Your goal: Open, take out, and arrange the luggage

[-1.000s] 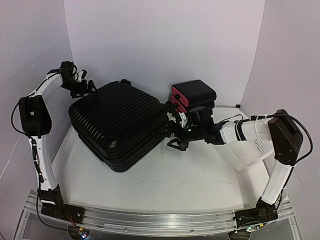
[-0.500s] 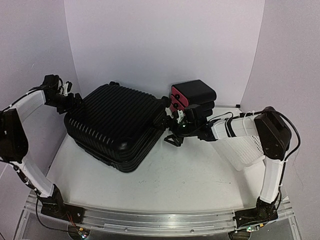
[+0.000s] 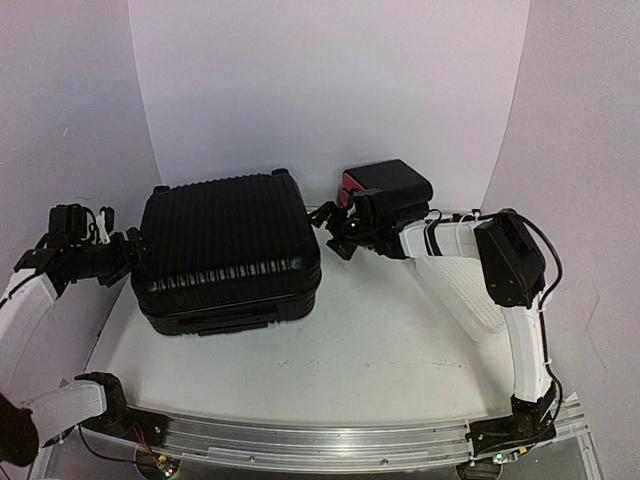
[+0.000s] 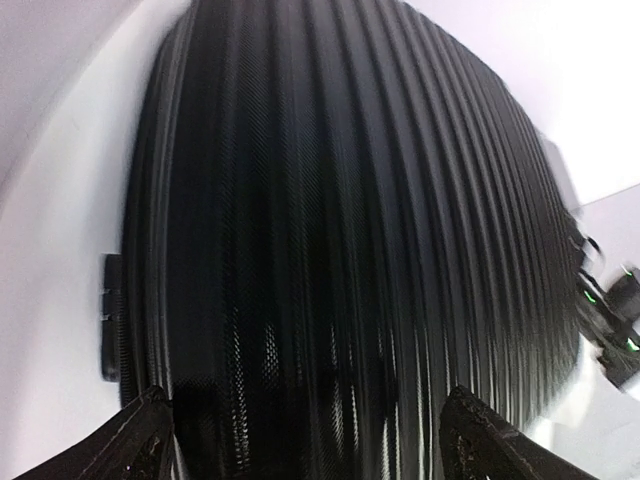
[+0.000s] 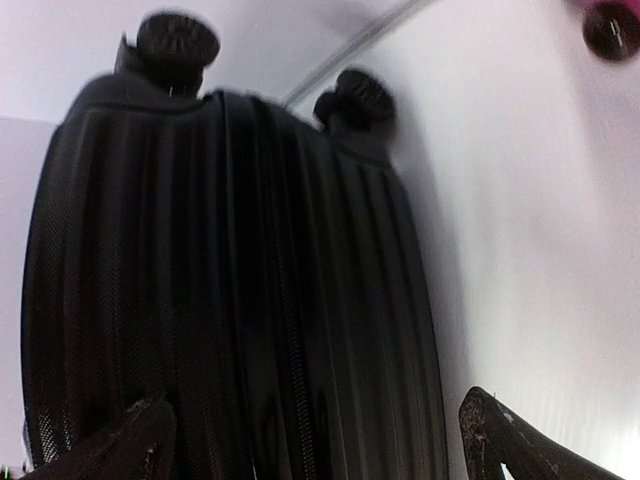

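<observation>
left end effector point(image 3: 130, 258) and right end effector point(image 3: 331, 228) gape wide, empty, flanking the luggage point(image 3: 225, 240).

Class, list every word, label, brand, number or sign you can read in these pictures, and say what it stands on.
None can be read: no lettering shows on the luggage, the black boxes with pink fronts or the white basket.

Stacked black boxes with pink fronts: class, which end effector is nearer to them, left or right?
Right. The right end effector sits just beside the boxes, between them and the luggage. The left end effector is across the luggage, at its left side.
</observation>
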You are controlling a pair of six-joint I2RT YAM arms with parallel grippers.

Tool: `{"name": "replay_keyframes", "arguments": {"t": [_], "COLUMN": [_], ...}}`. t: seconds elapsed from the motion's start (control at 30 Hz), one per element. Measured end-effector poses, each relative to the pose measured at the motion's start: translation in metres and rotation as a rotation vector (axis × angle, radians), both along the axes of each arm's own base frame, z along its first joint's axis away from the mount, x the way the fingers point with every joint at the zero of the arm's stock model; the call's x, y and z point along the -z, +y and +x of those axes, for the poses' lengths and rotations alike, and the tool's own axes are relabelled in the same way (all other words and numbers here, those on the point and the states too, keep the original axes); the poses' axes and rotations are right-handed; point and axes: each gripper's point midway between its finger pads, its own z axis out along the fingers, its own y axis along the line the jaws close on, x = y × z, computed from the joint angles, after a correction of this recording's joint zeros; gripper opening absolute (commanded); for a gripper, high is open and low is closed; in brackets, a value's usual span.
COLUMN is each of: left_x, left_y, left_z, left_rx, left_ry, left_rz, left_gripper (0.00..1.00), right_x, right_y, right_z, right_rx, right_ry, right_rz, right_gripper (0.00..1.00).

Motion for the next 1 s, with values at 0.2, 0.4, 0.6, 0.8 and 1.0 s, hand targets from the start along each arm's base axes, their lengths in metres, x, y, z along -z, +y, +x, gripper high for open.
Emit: {"name": "replay_keyframes", "arguments": {"t": [0.2,0.4,0.6,0.8,1.0], "left_x": [0.002,-0.014,-0.057,-0.155,-0.158], "left_y": [-0.048,-0.099,-0.103,-0.087,-0.087], "left_z": [-0.045,-0.101,-0.117,-0.069,0.046], "left_rx": [0.065,0.274,0.381,0.382,0.327], "left_ry": [0.044,0.111,0.074,-0.180,-0.168], "left_rz": [-0.151,-0.368,-0.313,-0.020,0.198], "left_gripper": [0.92,0.93,0.96,1.00,0.98], "right_x": [-0.017,-0.074,-0.112,-0.111,-0.049], "right_y": [0.000,0.001,-0.029,-0.092,-0.073], "right_z": [0.055,0.022,-0.069,-0.140,-0.205], "right_rx": [0.053,-0.071,-0.227,-0.269,-0.377], "right_ry": [-0.052,-0.147,-0.202,-0.155,-0.010], "right_rz": [-0.070,-0.258,-0.486,-0.504,-0.369], "right_gripper": [0.98,0.98,0.98,0.98,0.98]}}
